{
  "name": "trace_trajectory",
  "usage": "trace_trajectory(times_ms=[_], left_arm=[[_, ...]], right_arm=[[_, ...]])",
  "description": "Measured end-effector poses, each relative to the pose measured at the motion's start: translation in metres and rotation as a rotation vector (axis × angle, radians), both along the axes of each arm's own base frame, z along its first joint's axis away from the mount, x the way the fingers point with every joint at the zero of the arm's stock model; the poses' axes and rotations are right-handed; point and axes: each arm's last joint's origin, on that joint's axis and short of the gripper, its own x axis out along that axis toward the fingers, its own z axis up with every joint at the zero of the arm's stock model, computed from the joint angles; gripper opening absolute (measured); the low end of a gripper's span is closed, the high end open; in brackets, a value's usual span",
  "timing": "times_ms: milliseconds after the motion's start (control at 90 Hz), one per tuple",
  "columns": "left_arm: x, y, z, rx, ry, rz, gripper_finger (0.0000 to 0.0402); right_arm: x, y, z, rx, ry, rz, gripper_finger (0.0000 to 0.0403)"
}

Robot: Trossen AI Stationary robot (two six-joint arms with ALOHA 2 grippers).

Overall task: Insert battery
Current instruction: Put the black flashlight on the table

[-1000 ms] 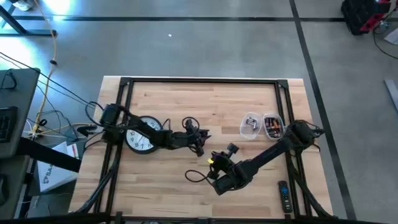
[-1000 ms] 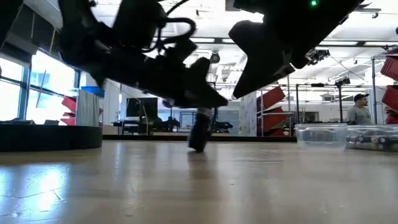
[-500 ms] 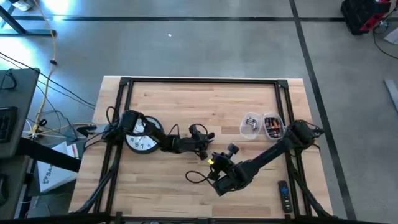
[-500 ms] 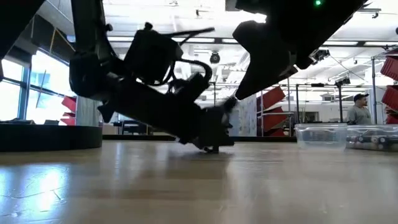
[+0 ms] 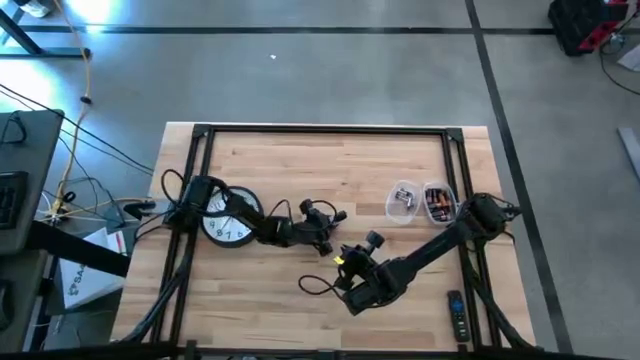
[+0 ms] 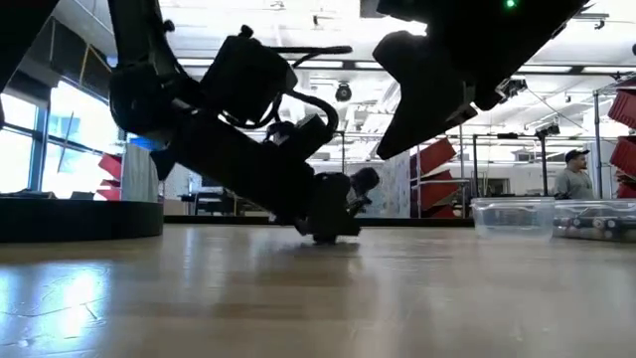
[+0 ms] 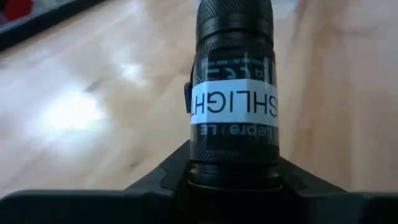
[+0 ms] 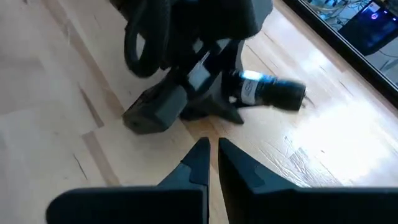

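Flashlight (image 7: 234, 93), black with a white label, is gripped low near the middle of the surface (image 5: 300, 160) by the left hand (image 5: 322, 232). Just beside it, the right hand (image 8: 212, 152) is held nearly closed, empty.

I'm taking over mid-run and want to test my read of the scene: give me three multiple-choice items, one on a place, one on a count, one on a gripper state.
1. Where is the wall clock?
A. on the table's left side, under the left arm
B. beside the remote control
C. inside a container

2. How many clear plastic containers stand on the table?
A. one
B. two
C. four

3. What is the left gripper doing?
A. hanging open over the clock
B. shut on the flashlight
C. out of sight

Answers:
1. A: the wall clock lies at the left in the high view.
2. B: two clear plastic containers sit side by side.
3. B: the left gripper clamps the flashlight; the right gripper waits nearby, nearly closed.
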Motion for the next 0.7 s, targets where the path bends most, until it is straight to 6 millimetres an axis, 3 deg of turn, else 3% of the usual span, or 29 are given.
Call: trace_trajectory(times_ms=[156,500,700], left_arm=[[-0.001,0.005,-0.002,-0.01,0.029,0.015,0.0137],[-0.002,0.011,-0.004,-0.028,0.06,0.035,0.0141],[-0.002,0.015,0.004,0.001,0.044,0.043,0.0142]], right_arm=[[0.0,0.0,0.0,0.003,-0.004,-0.003,0.0],[0.0,0.001,0.0,0.028,-0.034,-0.024,0.0],[0.001,-0.012,0.001,0.077,-0.004,-0.09,0.0]])
